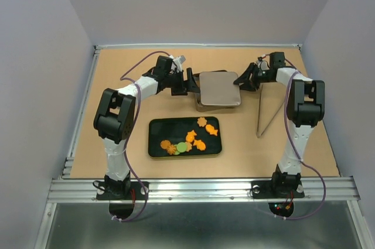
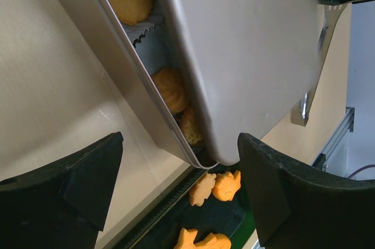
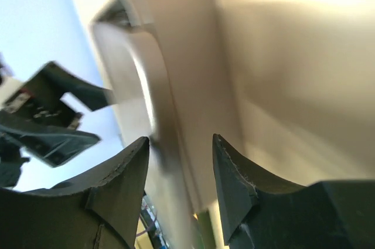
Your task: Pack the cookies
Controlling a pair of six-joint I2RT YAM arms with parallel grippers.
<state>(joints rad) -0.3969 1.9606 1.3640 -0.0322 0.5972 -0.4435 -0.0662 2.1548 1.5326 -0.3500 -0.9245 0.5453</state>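
Several orange cookies, fish and flower shapes plus one green, lie in a black tray. More cookies sit in paper cups inside the metal tin. Its lid sits askew on top and leaves the left side uncovered. My left gripper is open and empty at the tin's left edge, with its jaws wide around the tin's corner. My right gripper is at the lid's right edge. Its fingers are part open around the lid's rim.
Thin metal tongs lie on the table right of the tin, also showing in the left wrist view. The black tray lies just in front of the tin. The table has raised rails on the left and front edges.
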